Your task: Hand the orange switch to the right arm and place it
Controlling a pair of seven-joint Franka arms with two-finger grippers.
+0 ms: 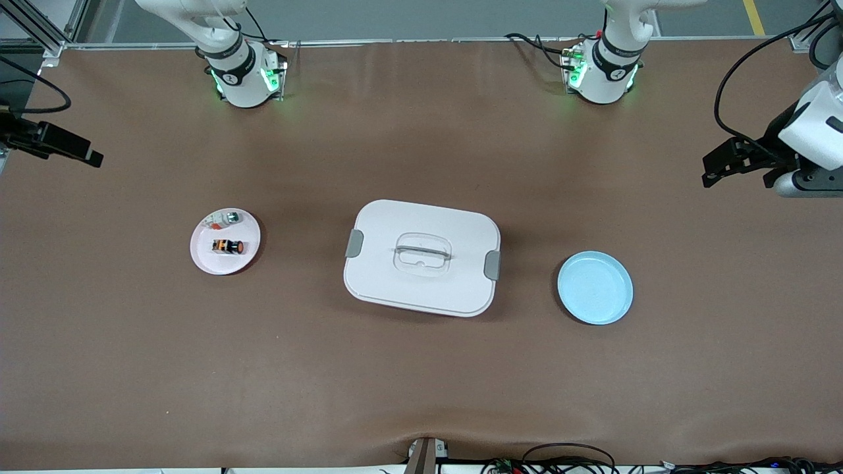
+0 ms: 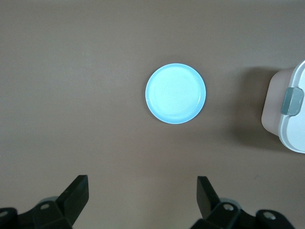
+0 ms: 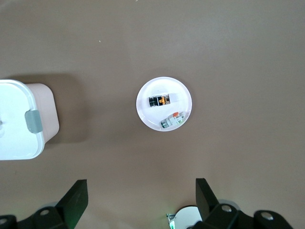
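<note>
A: Where is the orange switch (image 1: 228,246) lying?

B: On the white plate (image 1: 204,258), beside a whitish part (image 1: 222,219), toward the right arm's end.

A: Grippers?

B: Left gripper (image 2: 143,198) and right gripper (image 3: 142,196) are both hanging open, high over the brown mat (image 1: 421,388). Descend squarely; pinch the barrel only.

You've got loads of bare table (image 1: 421,382) to move over, the only big lump is the white lidded box (image 1: 421,258) sitting dead centre between the pink plate (image 1: 204,260) and the blue plate (image 1: 595,288). Nothing hangs over either plate, so you can drop straight in from above. On the pink one, the orange switch (image 1: 228,246) has a small whitish part (image 1: 222,219) just beside it.
</note>
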